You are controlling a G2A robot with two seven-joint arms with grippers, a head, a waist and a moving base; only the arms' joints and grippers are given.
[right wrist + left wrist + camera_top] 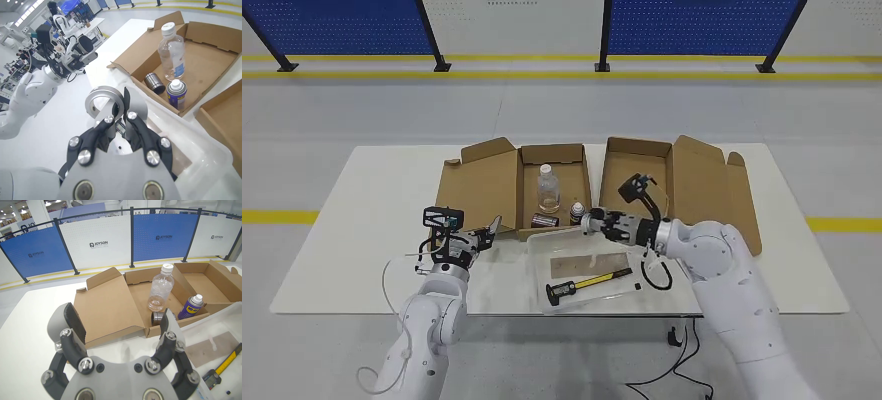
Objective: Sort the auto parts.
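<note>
Mid-transfer, seemingly: pinching metal ring (113,92) in right gripper (121,105) above clear bin's (542,245) far edge, just short of cardboard box (208,34). Holding left gripper (121,319) spread, empty, near table's (352,250) front edge. Probably next: clearing box wall, lowering into right-hand box, releasing.

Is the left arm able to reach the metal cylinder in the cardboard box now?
Probably yes. The left gripper is open and empty, and the metal cylinder lies in the box, at its near corner, behind only a low wall. The bottle and spray can stand close beside it, leaving little room.
</note>
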